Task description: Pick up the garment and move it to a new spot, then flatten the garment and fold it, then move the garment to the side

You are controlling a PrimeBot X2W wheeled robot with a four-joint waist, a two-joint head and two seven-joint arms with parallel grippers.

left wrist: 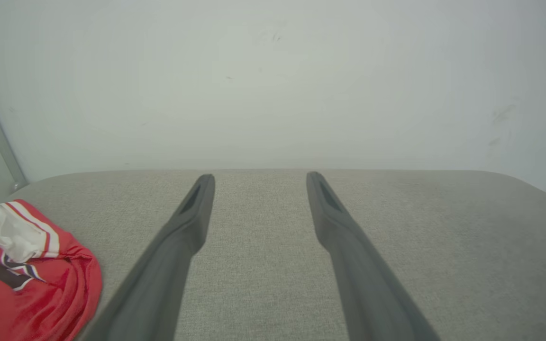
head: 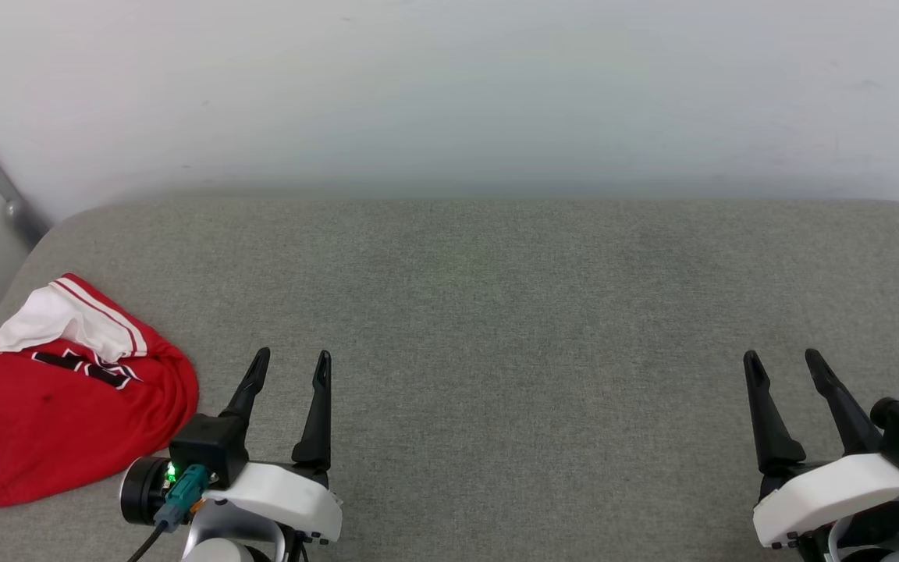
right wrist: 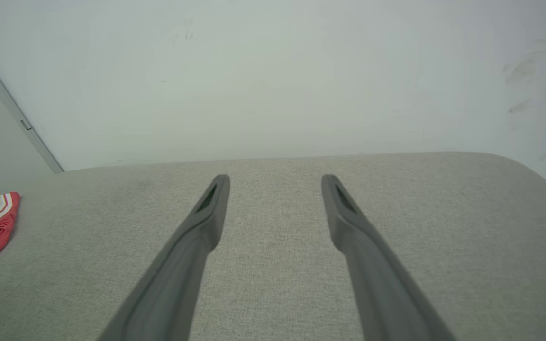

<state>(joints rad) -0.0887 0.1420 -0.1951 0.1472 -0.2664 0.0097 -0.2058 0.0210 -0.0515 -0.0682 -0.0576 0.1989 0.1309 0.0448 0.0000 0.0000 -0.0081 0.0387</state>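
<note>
We see the garment (head: 67,390) crumpled at the near left of the grey cushion (head: 496,312), just beside our left gripper (head: 293,361); both it and our right gripper (head: 783,361) hold their fingers apart, empty.

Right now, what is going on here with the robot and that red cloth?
Nothing is being handled yet. The red and white garment lies crumpled at the left edge of the grey padded surface. The left pincer is open and empty, close beside the cloth. The right pincer is also open and empty, far over on the right. The pick-up has not begun.
</note>
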